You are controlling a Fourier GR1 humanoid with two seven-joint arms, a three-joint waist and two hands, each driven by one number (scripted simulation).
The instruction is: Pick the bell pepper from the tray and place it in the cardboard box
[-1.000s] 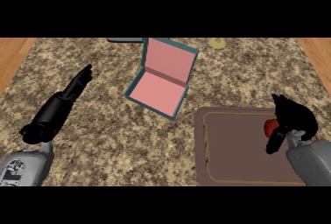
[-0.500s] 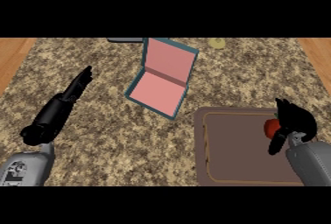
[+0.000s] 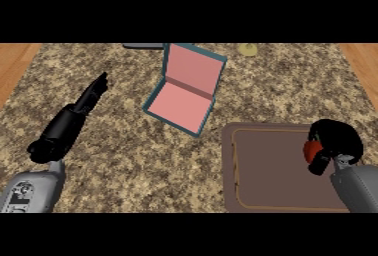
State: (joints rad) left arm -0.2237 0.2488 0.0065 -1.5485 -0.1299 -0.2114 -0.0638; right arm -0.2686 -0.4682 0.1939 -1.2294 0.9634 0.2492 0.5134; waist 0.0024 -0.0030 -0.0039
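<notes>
A red bell pepper [image 3: 312, 148] sits at the right side of the brown tray [image 3: 269, 170], mostly hidden by my right hand [image 3: 336, 142], whose fingers and thumb curl round it. The cardboard box [image 3: 186, 89], teal outside and pink inside, stands open at the counter's upper middle, well left of and beyond the tray. My left hand [image 3: 87, 97] rests at the left with straight fingers pointing up, holding nothing.
A small yellowish object [image 3: 248, 49] lies near the counter's far edge, right of the box. A grey object [image 3: 144, 46] shows at the far edge, left of the box. Wooden floor borders the speckled counter [image 3: 125, 150] on both sides.
My right hand has curled further over the pepper and hunched slightly lower on the tray. The left arm has shifted slightly right; the box has not moved.
</notes>
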